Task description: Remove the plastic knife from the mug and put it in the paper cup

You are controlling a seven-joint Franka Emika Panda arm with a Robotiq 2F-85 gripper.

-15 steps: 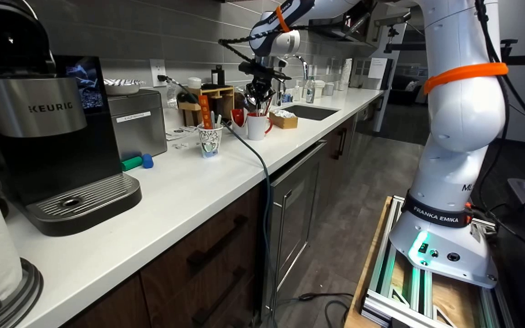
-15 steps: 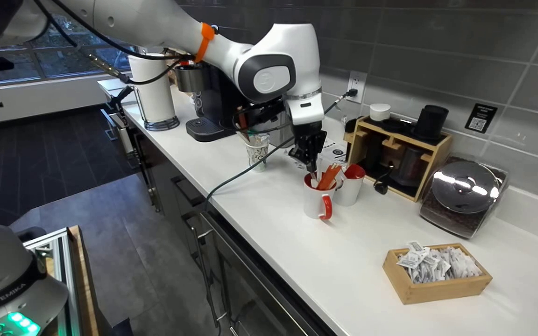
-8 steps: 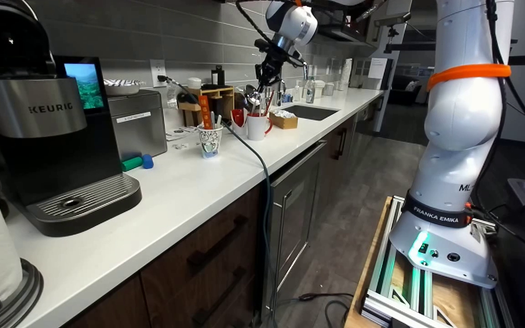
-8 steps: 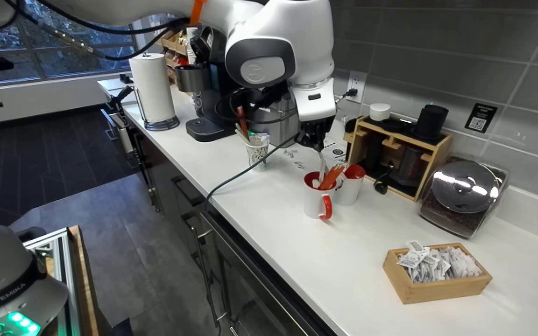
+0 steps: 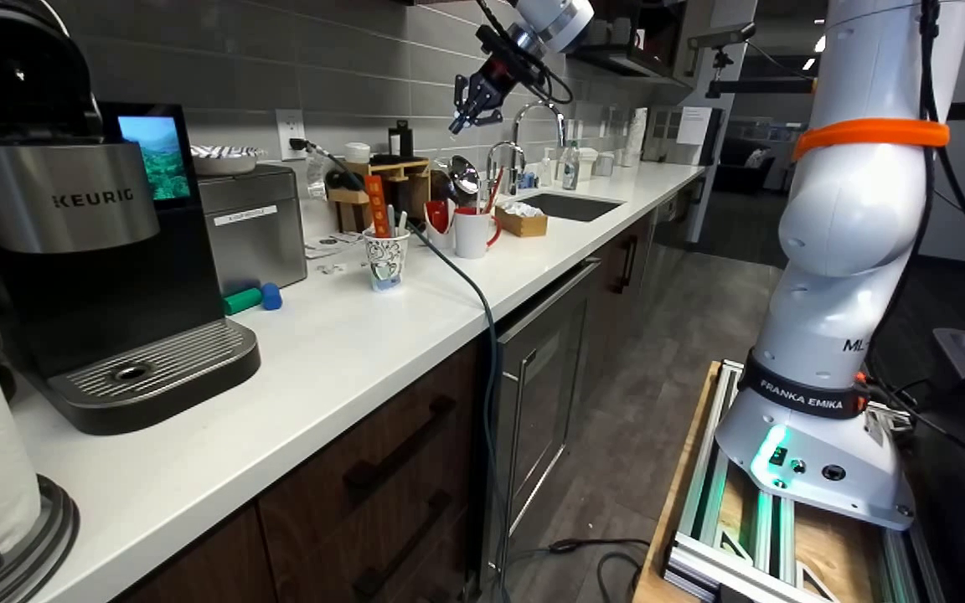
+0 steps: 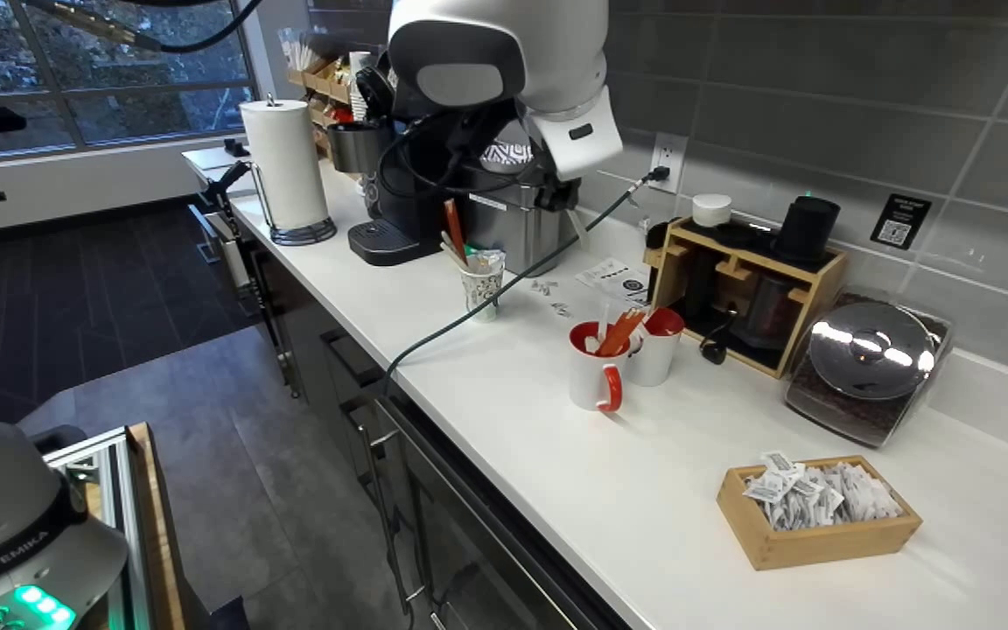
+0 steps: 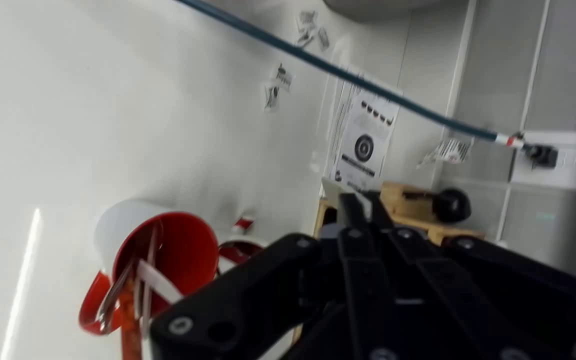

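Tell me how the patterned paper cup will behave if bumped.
The paper cup would probably tip easily: it narrows toward its base, and a tall orange item rises well above its rim. A light bump might slide it, as the counter looks smooth. Its wall looks like printed paper, so a squeeze may dent it.

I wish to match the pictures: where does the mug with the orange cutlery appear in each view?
In an exterior view: mug slightly above centre, outlet to its upper left.
In an exterior view: mug below and right of centre, outlet to its upper right.
Wrist view: mug at lower left, outlet at the right edge.
The shared landmark is the outlet.
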